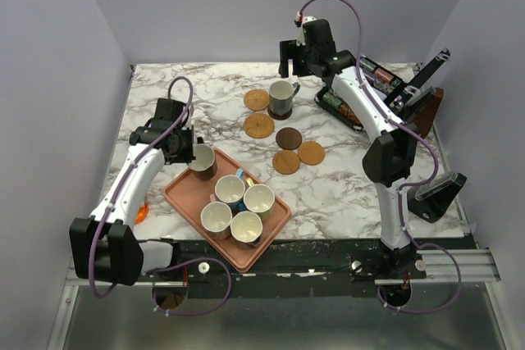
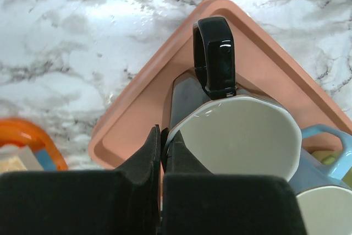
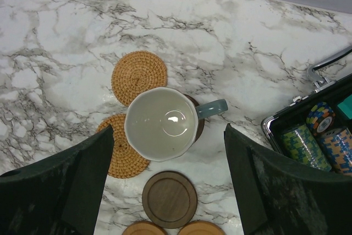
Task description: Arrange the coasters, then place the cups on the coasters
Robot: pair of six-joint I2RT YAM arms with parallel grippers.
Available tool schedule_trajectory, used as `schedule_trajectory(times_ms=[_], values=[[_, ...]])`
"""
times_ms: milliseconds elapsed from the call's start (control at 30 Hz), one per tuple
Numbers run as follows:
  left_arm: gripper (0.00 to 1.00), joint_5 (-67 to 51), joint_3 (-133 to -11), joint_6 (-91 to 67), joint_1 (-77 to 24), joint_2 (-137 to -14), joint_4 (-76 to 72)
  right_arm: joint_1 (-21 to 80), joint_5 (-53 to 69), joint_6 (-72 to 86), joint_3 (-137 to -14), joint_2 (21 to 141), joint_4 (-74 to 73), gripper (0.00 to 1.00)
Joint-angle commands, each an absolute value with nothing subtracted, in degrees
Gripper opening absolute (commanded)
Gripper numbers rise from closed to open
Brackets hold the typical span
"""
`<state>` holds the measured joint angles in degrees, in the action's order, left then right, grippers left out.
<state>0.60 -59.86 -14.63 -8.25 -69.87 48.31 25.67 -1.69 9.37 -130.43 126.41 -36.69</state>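
Left wrist view: my left gripper [image 2: 163,145] pinches the black cup [image 2: 242,136] at its rim; I should lift it vertically, without tilting.

You have six coasters [image 1: 259,126]: two woven, two plain tan, two dark brown. You have six cups [image 1: 230,192]: five in the one pink tray [image 1: 184,194], one on a dark coaster.

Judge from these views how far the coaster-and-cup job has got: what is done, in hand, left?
Done: coasters lie spread on the marble table, and the grey-green cup stands on a dark one, below the open right tool. In hand: the left tool is shut on the rim of the black cup, at the tray corner. Left: four other cups in the tray, five bare coasters.
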Motion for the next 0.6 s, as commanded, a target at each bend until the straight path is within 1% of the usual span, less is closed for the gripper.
schedule_trajectory(times_ms=[0,100,200,267,300,333,367,400,467,533,567], values=[[0.00,-9.04,-62.75,-0.63,-8.09,-74.70,43.24,25.93,-1.58,8.61,-129.20,122.87,-37.53,0.89],[0.00,-13.26,-63.81,4.20,-8.09,-76.90,43.85,25.93,-1.84,8.61,-128.06,122.17,-37.53,0.89],[0.00,-12.66,-63.46,6.85,-8.17,-78.31,43.33,25.93,-1.93,8.70,-127.44,122.08,-37.70,0.89],[0.08,-10.65,-63.54,6.07,-8.17,-78.75,42.89,25.93,-1.85,8.70,-127.35,121.99,-37.97,0.88],[0.15,-9.76,-63.54,5.19,-8.17,-78.84,42.89,25.93,-1.85,8.61,-127.35,121.91,-38.06,0.88],[0.26,-8.80,-63.54,4.14,-8.17,-78.75,42.89,25.93,-1.93,8.70,-127.18,121.90,-38.06,0.89],[0.40,-7.66,-63.37,3.00,-8.17,-78.58,42.98,25.93,-2.02,8.61,-127.09,121.90,-38.06,0.88],[0.52,-6.43,-63.20,1.60,-8.17,-78.31,42.89,25.93,-1.93,8.53,-127.00,121.82,-38.14,0.89],[0.73,-4.06,-62.93,-2.09,-8.17,-77.61,43.42,25.93,-1.93,8.44,-127.00,121.91,-38.14,0.88],[0.78,-2.47,-63.02,-6.31,-8.17,-77.00,45.08,25.93,-1.85,8.44,-127.09,121.99,-38.23,0.89],[0.83,-1.59,-62.93,-9.29,-8.17,-76.56,45.70,25.93,-1.85,8.44,-127.09,121.99,-38.23,0.88]])
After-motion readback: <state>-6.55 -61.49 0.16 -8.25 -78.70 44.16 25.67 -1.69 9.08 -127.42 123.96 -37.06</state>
